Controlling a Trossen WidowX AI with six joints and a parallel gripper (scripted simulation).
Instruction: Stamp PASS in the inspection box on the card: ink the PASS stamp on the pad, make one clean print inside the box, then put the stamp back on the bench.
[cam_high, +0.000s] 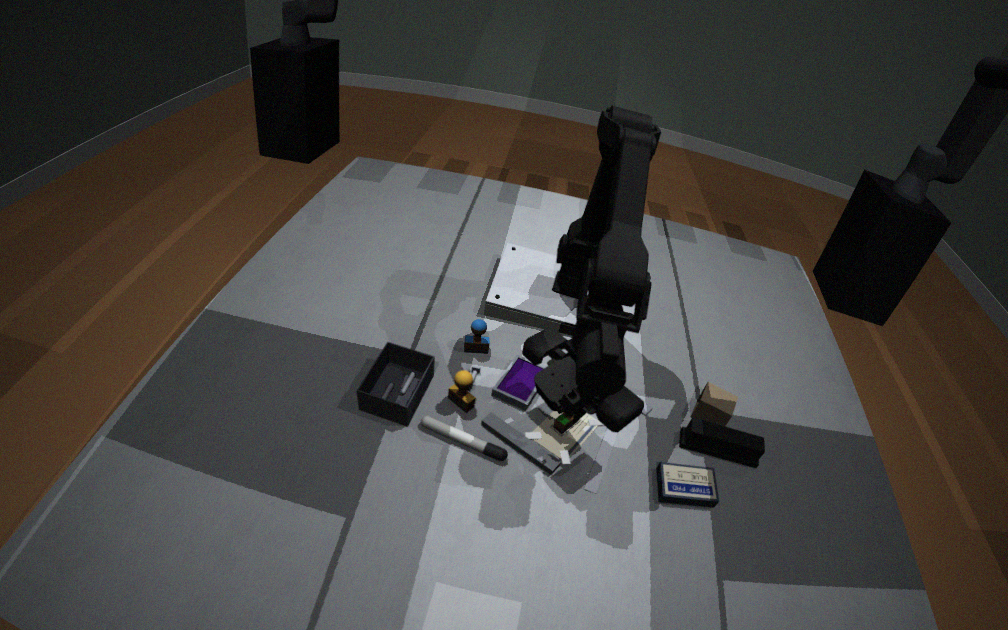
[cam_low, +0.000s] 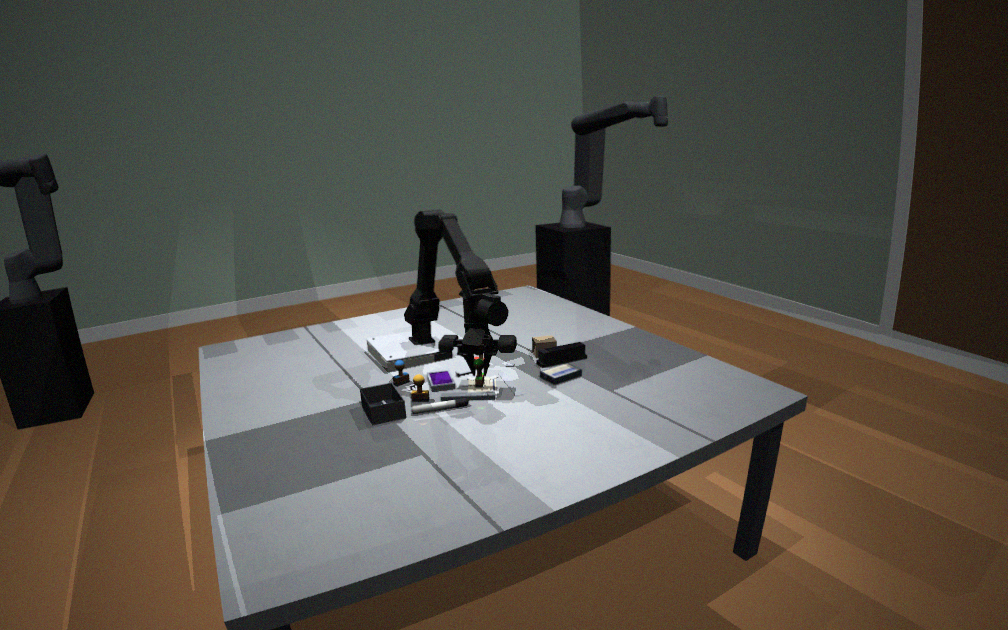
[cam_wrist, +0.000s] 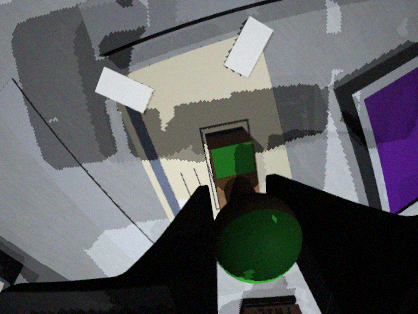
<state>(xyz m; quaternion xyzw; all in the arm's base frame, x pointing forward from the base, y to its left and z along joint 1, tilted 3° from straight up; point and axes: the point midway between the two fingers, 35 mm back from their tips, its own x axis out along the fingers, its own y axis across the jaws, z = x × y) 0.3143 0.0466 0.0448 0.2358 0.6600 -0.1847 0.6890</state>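
My gripper (cam_high: 568, 409) (cam_low: 481, 364) (cam_wrist: 237, 189) is shut on the green-knobbed stamp (cam_high: 564, 421) (cam_low: 479, 382) (cam_wrist: 258, 245), base down. Its brown base with a green patch stands over the inspection box (cam_wrist: 225, 124) on the cream card (cam_wrist: 200, 70) (cam_high: 550, 438). Box outline shows beyond the base at the top and left in the wrist view. The base is on or just above the card; I cannot tell which. Its underside and any print beneath are hidden. The open purple ink pad (cam_high: 518, 380) (cam_low: 440, 378) (cam_wrist: 400, 140) lies beside the card.
A blue-knobbed stamp (cam_high: 477, 338) and a yellow-knobbed stamp (cam_high: 462, 387) stand near a black tray (cam_high: 382, 412). A marker (cam_high: 457, 435) and grey bar (cam_high: 520, 442) lie before the card. A closed stamp pad (cam_high: 687, 486), black bar (cam_high: 722, 442) and tan block (cam_high: 715, 403) lie right.
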